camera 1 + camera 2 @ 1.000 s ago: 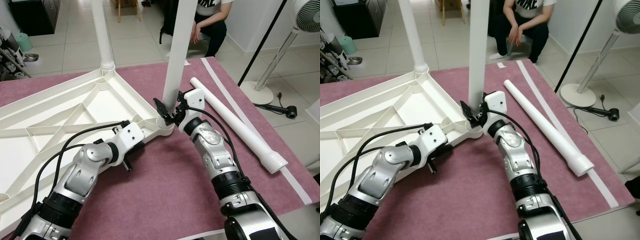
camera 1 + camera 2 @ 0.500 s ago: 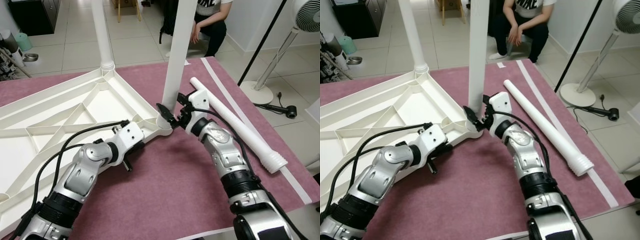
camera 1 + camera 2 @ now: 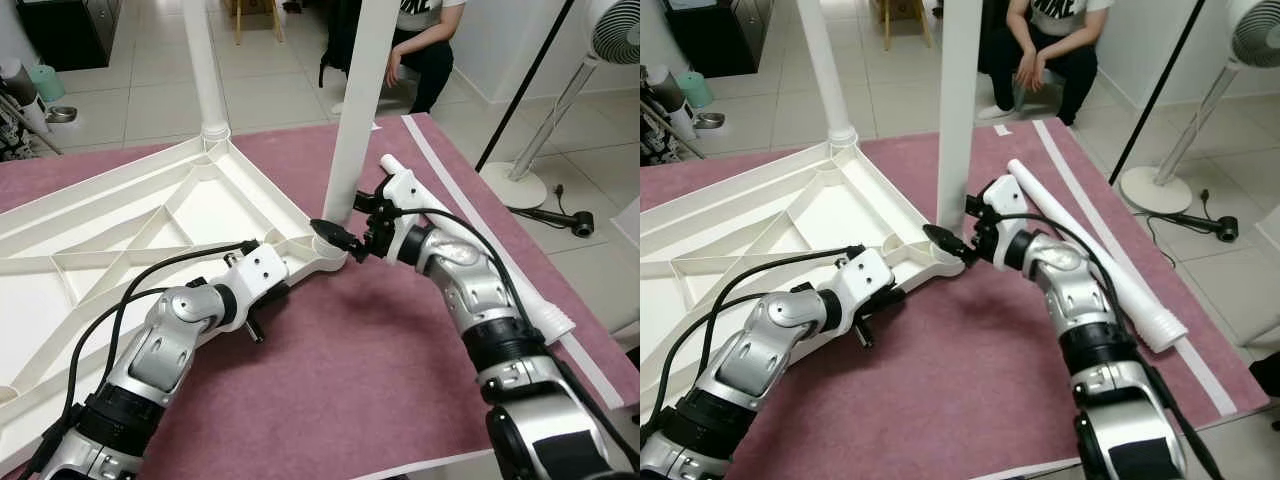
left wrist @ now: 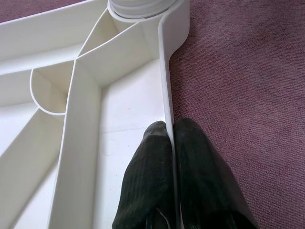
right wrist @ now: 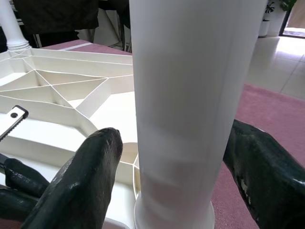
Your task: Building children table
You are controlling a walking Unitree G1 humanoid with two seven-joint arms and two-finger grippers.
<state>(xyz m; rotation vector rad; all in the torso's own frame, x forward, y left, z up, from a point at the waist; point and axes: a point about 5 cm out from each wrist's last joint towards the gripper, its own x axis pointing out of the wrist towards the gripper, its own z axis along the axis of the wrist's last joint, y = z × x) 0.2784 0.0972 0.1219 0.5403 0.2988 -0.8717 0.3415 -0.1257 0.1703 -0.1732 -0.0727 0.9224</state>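
Pincers [image 3: 340, 238] [image 4: 167, 143], two upright legs [image 3: 355, 110], one loose [image 3: 480, 250].

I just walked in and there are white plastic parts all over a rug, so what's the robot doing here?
It is assembling a small table. The white tabletop lies upside down on the purple rug. The left tool pinches the tabletop's edge wall, steadying it. The right tool sits open around an upright leg standing in the near corner socket. Another leg stands in the far corner, and a spare leg lies on the rug.
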